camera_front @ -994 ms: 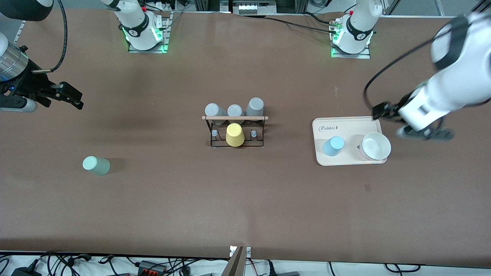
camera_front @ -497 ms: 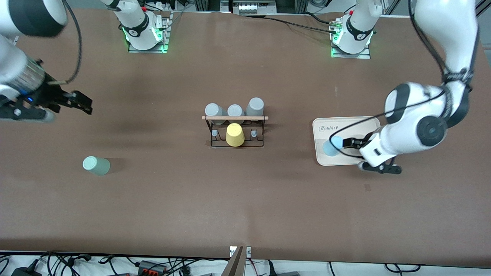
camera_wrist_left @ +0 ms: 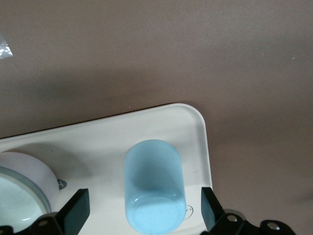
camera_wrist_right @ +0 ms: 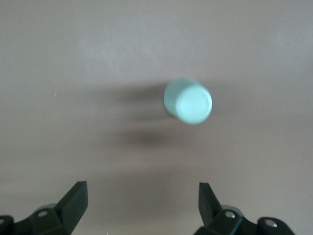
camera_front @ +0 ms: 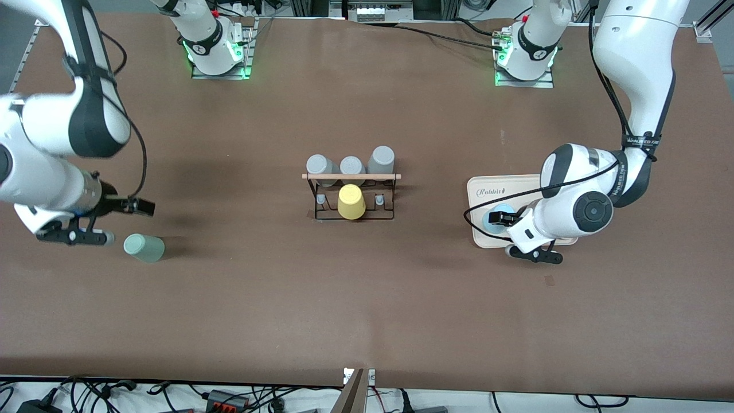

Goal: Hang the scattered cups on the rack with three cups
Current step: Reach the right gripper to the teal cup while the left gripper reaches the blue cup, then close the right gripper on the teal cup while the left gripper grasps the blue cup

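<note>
**Left arm down near its cup, right arm still high, nothing gripped**

Landmark: the rack (camera_front: 351, 195), mid-table.

Toward the right arm's end of the table from the rack: right gripper (camera_front: 139, 206) has dropped from its higher spot a second ago but is still high, on its way down toward the green cup (camera_front: 144, 248), not touching it. Its fingers (camera_wrist_right: 74, 199) are spread wide with the green cup (camera_wrist_right: 188, 100) ahead of them, standing mouth-down on the table (camera_front: 258, 298). The green cup has not moved since the earlier frames; it sits a bit nearer the front camera than the rack.

The rack itself is unchanged: black wire frame, wooden rod (camera_front: 351, 176) across the top, a yellow cup (camera_front: 351, 202) upside down on a peg at its middle, three grey cups (camera_front: 350, 163) in a row just farther from the camera, touching or close against the rod.

Toward the left arm's end from the rack: tray (camera_front: 480, 189) with the printed word "Rabbit" (camera_front: 492, 191) at one corner. Left gripper (camera_front: 496, 218) has swung in from off the tray's end a second ago to right at the blue cup (camera_front: 491, 219) on the tray. Wrist view shows its fingers (camera_wrist_left: 77, 211) apart, one on each side of the blue cup (camera_wrist_left: 154, 184), with gaps, no contact seen. Blue cup same spot as before, mouth-down. A white bowl (camera_wrist_left: 22, 191) sits beside it on the tray (camera_wrist_left: 195, 132), mostly hidden under the left arm in the front view.
</note>
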Robot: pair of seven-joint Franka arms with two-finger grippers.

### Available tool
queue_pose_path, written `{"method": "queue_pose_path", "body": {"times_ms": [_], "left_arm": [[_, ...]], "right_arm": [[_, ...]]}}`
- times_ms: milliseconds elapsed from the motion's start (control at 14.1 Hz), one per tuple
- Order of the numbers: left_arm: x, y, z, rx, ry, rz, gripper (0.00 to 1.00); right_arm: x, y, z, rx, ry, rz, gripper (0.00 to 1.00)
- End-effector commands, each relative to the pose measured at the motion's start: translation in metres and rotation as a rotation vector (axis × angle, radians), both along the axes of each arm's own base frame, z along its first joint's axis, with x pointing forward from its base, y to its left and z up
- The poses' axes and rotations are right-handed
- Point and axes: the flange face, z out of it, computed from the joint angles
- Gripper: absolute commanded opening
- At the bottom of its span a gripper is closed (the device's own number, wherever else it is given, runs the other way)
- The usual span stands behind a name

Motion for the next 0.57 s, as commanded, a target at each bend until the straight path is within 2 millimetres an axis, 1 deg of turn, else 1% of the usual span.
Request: {"method": "queue_pose_path", "body": {"times_ms": [0, 71, 142, 213, 355, 426, 497], "left_arm": [[-0.019, 0.003, -0.02, 0.013, -0.042, -0.005, 1.0], [-0.023, 0.003, -0.026, 0.012, -0.042, -0.006, 1.0], [-0.023, 0.002, -0.027, 0.012, -0.042, -0.008, 1.0], [-0.023, 0.002, -0.023, 0.012, -0.046, -0.008, 1.0], [-0.023, 0.002, -0.023, 0.013, -0.043, -0.007, 1.0], [-0.025, 0.003, -0.024, 0.015, -0.037, -0.003, 0.95], [-0.027, 0.001, -0.021, 0.015, -0.039, -0.005, 0.92]], "right_arm": [[0.024, -0.026, -0.024, 0.002, -0.057, 0.025, 1.0], [0.028, -0.03, -0.037, 0.006, -0.068, 0.049, 1.0], [0.03, -0.037, -0.046, 0.006, -0.067, 0.059, 1.0], [0.03, -0.045, -0.053, 0.01, -0.062, 0.051, 1.0], [0.034, -0.05, -0.076, 0.007, -0.063, 0.087, 1.0], [0.036, -0.053, -0.084, 0.004, -0.074, 0.134, 1.0], [0.037, -0.061, -0.092, 0.004, -0.078, 0.15, 1.0]]}}
